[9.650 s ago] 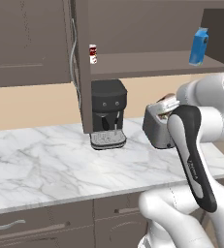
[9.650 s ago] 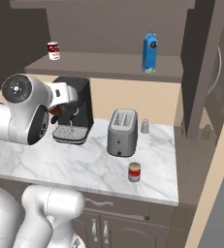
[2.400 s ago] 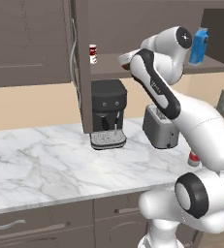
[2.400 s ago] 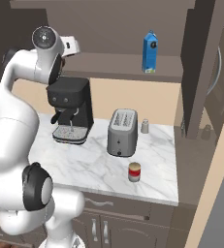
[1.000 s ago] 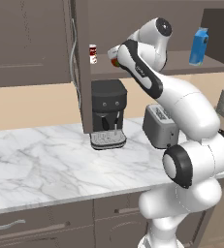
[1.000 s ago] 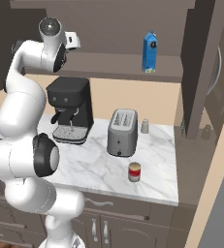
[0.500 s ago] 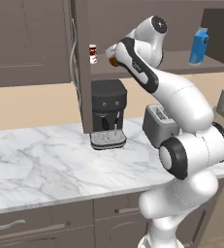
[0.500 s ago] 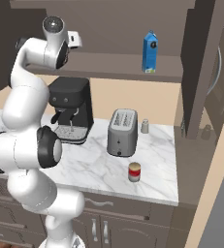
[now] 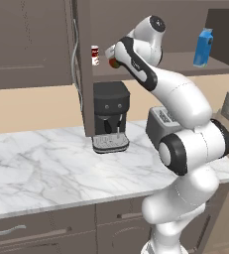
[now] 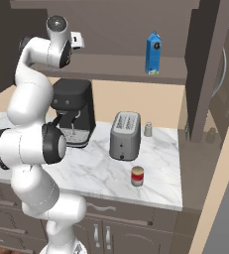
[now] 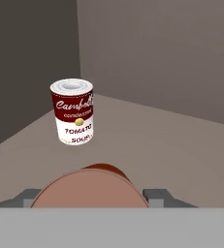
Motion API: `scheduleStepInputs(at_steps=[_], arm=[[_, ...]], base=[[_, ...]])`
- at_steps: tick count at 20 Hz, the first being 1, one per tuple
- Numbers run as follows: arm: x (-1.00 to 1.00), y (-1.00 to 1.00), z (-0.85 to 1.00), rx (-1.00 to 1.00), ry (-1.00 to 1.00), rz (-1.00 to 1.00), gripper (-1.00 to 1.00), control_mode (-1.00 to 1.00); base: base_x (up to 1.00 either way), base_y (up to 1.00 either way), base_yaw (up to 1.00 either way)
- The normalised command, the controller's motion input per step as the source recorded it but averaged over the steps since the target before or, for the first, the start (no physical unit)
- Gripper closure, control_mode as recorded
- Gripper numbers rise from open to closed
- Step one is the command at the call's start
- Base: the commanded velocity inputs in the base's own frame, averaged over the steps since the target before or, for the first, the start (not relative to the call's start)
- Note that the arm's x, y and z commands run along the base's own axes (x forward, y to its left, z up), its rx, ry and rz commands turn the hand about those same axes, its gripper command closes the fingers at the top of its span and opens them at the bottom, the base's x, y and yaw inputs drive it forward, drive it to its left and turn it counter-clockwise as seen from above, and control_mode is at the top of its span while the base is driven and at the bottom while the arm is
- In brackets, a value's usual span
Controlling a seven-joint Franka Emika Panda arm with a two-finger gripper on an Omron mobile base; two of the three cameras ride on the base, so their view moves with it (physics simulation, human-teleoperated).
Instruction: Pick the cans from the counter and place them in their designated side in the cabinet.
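My gripper (image 11: 91, 195) is shut on a dark red-brown can (image 11: 89, 184), whose round top bulges between the fingertips (image 11: 156, 195). It hovers just above the cabinet shelf (image 11: 181, 150), a short way in front of a slim white can with red marks (image 11: 72, 112). From the left base, the gripper (image 9: 111, 54) holds this can (image 9: 114, 63) at the cabinet shelf (image 9: 180, 62), right of the slim can (image 9: 94, 55). The other can (image 10: 137, 176), red above and pale below, stands upright on the counter (image 10: 96, 173) near its front edge, in front of the toaster.
A blue carton (image 10: 153, 53) stands on the shelf's right part. Under the shelf are a black coffee machine (image 9: 111, 116), a grey toaster (image 10: 125, 135) and a small shaker (image 10: 147, 129). The open cabinet door (image 9: 84, 74) hangs left of the gripper.
The arm has risen from counter height to the shelf with the dark can held, then swung left toward the slim can. The can on the counter has stayed put.
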Motion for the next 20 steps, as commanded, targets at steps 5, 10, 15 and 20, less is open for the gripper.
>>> scheduleStepInputs(at_steps=[5,10,15,20], arm=[[0.22,0.09,-0.01,0.00,0.03,0.00,1.00,-1.00],[0.22,0.08,-0.01,0.00,0.02,0.00,1.00,-1.00],[0.23,0.06,-0.01,0.00,0.02,0.00,1.00,-1.00],[0.19,0.02,-0.03,0.00,0.01,0.00,1.00,-1.00]], base=[[0.00,0.00,0.00],[0.00,0.00,0.00],[0.00,0.00,0.00],[0.00,0.00,0.00]])
